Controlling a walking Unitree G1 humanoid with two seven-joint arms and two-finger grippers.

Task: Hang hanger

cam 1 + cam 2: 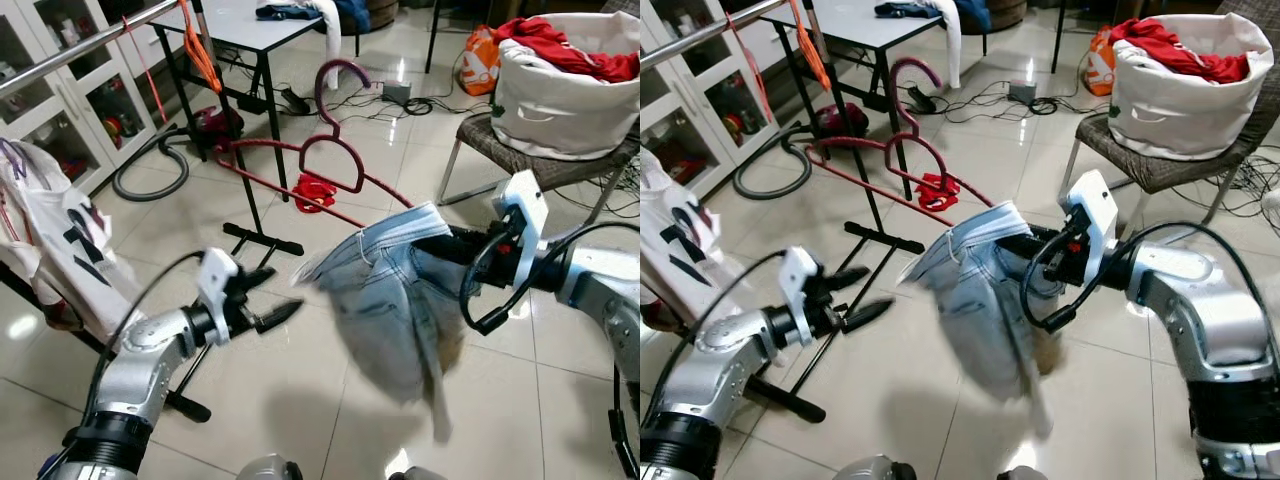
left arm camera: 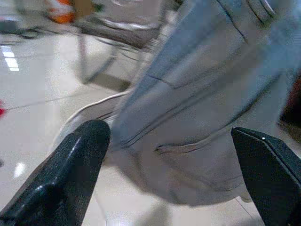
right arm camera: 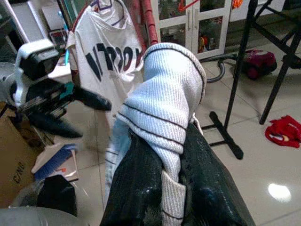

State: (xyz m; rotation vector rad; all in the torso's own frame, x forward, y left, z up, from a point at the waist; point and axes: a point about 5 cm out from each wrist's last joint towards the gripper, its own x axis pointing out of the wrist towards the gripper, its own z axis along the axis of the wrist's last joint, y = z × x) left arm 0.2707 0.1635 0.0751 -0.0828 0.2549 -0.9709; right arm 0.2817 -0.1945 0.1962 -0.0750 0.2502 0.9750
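A pair of light blue denim shorts point(image 1: 400, 300) with a drawstring waistband hangs in the air at mid-scene. My right gripper point(image 1: 445, 245) is shut on that waistband. A red hanger point(image 1: 335, 150) runs up and away from the waistband, its hook point(image 1: 335, 75) pointing towards the table. Whether the fingers also pinch the hanger is hidden by the cloth. My left gripper point(image 1: 280, 292) is open just left of the shorts' edge, not touching it. The denim point(image 2: 197, 94) lies ahead of its spread fingers point(image 2: 70, 165). A silver clothes rail point(image 1: 90, 45) crosses the upper left.
A white printed shirt point(image 1: 50, 240) and an orange hanger point(image 1: 200, 50) hang on the rail. The rack's black feet point(image 1: 250, 240) stand on the tiled floor. Beyond are a table point(image 1: 250, 30), a vacuum cleaner point(image 1: 215, 122), a red cloth point(image 1: 315, 192) and a laundry basket point(image 1: 560, 90) on a chair.
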